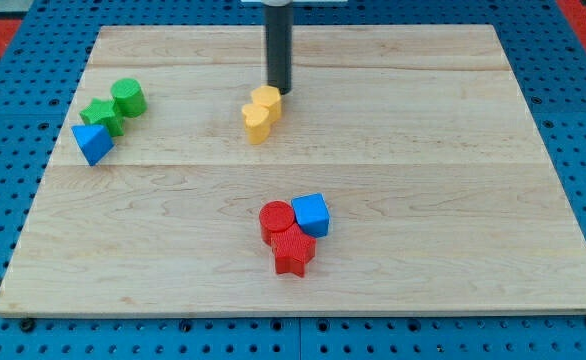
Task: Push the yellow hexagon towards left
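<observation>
In the camera view my tip (278, 91) is a bare rod holding nothing, touching the yellow hexagon (267, 101) at its 1 o'clock edge, above the wooden board's (453, 200) upper middle. A yellow heart (257, 122) touches the hexagon at 7 o'clock. At the board's 9 o'clock sit a green cylinder (129, 96), green star (102, 115) and blue triangle (93, 142); at 6 o'clock, a red cylinder (275, 218), red star (292, 252) and blue cube (311, 214).

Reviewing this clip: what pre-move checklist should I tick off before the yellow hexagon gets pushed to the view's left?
1. My tip visible: ok.
2. Tip next to the yellow hexagon: ok, at its upper right.
3. Tip touching the hexagon: cannot tell.
4. Second yellow block clear of the hexagon: not ok, they touch.
5. Leftward path free up to the green cylinder: ok.
6. Red and blue cluster out of the way: ok.
</observation>
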`<state>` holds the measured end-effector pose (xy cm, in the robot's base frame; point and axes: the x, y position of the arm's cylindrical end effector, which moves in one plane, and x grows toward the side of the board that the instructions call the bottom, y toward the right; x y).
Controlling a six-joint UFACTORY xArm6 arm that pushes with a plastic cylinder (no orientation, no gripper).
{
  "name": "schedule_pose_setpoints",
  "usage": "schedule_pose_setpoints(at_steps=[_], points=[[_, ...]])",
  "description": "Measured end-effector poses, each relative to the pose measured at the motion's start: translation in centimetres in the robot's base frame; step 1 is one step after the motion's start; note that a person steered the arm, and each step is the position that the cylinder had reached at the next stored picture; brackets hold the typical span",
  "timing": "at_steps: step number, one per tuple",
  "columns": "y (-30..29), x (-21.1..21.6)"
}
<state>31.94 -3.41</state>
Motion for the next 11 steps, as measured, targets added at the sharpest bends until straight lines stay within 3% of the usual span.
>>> schedule_pose_setpoints(at_steps=[2,3,4,5,7,8,9,10,11], points=[[0.4,-0.1],[4.2,0.9],[0.8,2.9],[-7.5,2.9],[-6.6,1.8],[-7.9,3.9],[-9.5,3.4],[-5.6,1.4],[1.7,3.9]])
